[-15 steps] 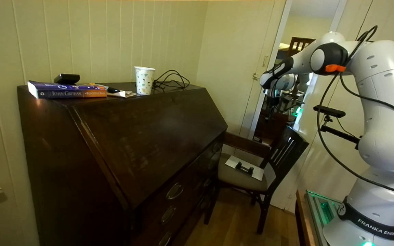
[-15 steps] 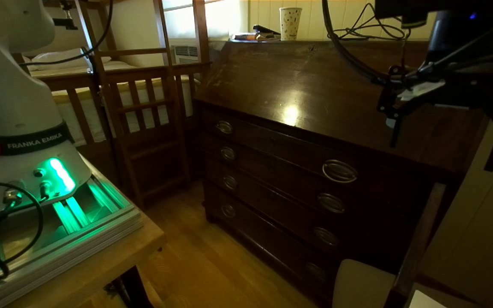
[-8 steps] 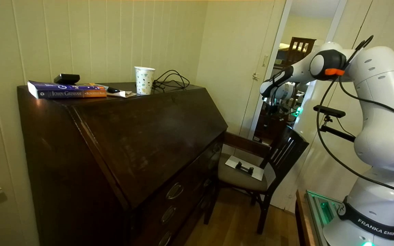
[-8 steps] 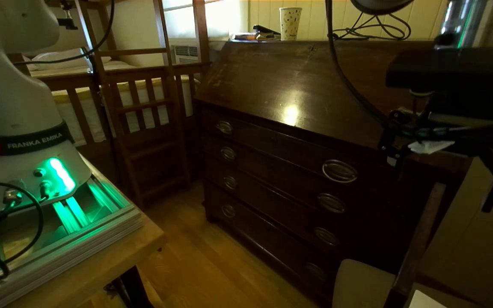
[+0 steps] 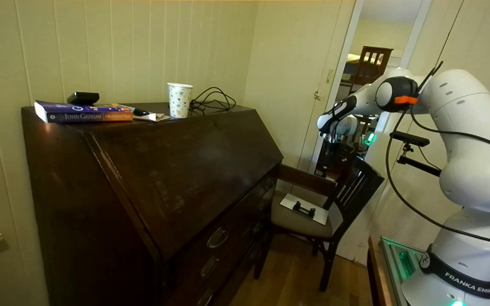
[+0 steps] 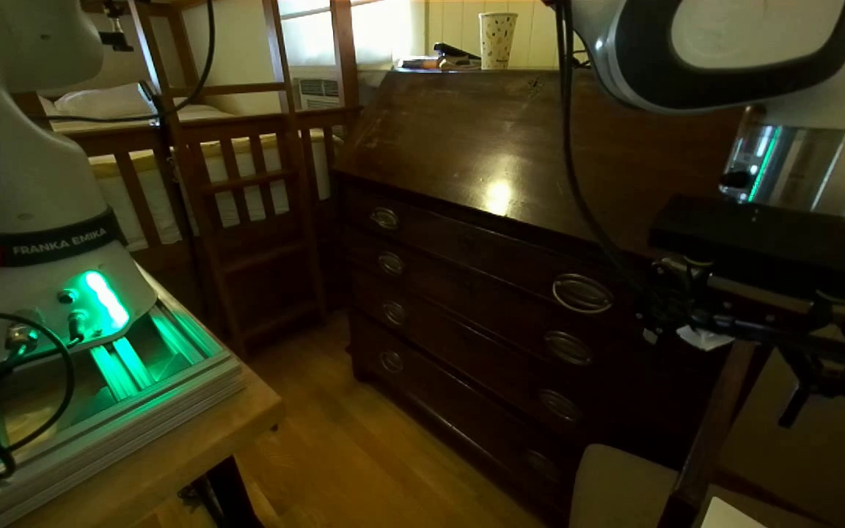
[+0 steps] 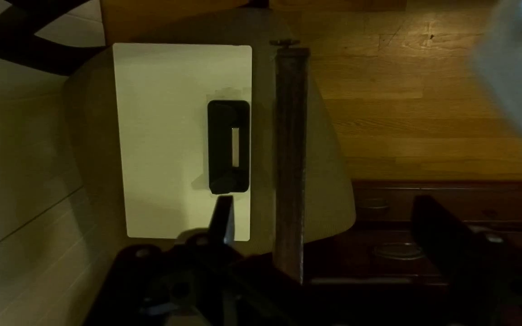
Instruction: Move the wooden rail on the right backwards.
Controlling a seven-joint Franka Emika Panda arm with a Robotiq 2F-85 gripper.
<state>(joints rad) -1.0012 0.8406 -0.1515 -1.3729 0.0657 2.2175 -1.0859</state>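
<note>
The wooden rail is a narrow dark bar that sticks out from the right side of the slant-front desk, above the chair seat. It also shows in an exterior view, partly behind my gripper. In the wrist view the rail runs from top to bottom, with a small knob at its top end. My gripper is open and empty, pointing down above the rail. The rail lies between the two fingers as seen from the wrist, nearer the left finger. I cannot tell the height gap.
A dark chair stands under the rail, with a white board and black handle on its seat. A cup, a book and black cables lie on the desk top. A mirror stands behind my arm.
The arm has lowered, bringing my gripper down from in front of the slanted lid to near the rail. The gripper stays open. The rail and desk have not visibly moved.
</note>
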